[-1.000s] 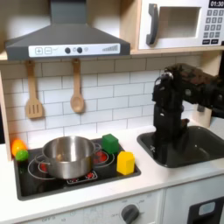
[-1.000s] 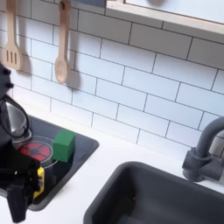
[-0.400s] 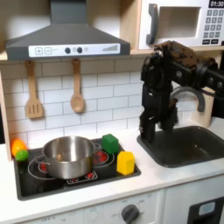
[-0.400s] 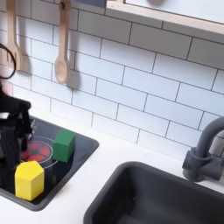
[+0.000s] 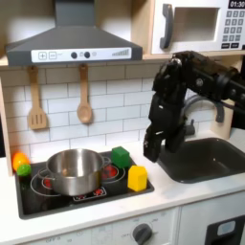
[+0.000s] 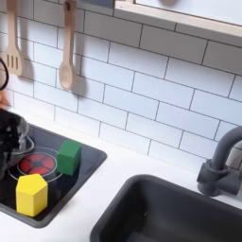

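In the first exterior view my black gripper (image 5: pixel 153 150) hangs over the counter between the stove (image 5: pixel 57 198) and the sink (image 5: pixel 207 173). It points down, a little above and to the right of the yellow block (image 5: pixel 138 177) and holds nothing that I can see. Its fingers are too dark and small to tell whether they are apart. The yellow block (image 6: pixel 31 194) stands on the stove's front right corner. A green block (image 5: pixel 121 156) (image 6: pixel 68 156) sits behind it. A steel pot (image 5: pixel 74 170) stands in the middle of the stove.
A wooden spatula (image 5: pixel 36 101) and spoon (image 5: pixel 84 97) hang on the tiled wall, under the range hood (image 5: pixel 72 46). A faucet (image 6: pixel 219 166) stands behind the sink (image 6: pixel 142 203). An orange and green toy (image 5: pixel 19 163) lies at the stove's left edge. A microwave (image 5: pixel 196 26) sits above.
In the first exterior view the arm has swung left from above the sink toward the stove and come higher. In the second exterior view the arm has mostly left the lower left; the blocks stay put.
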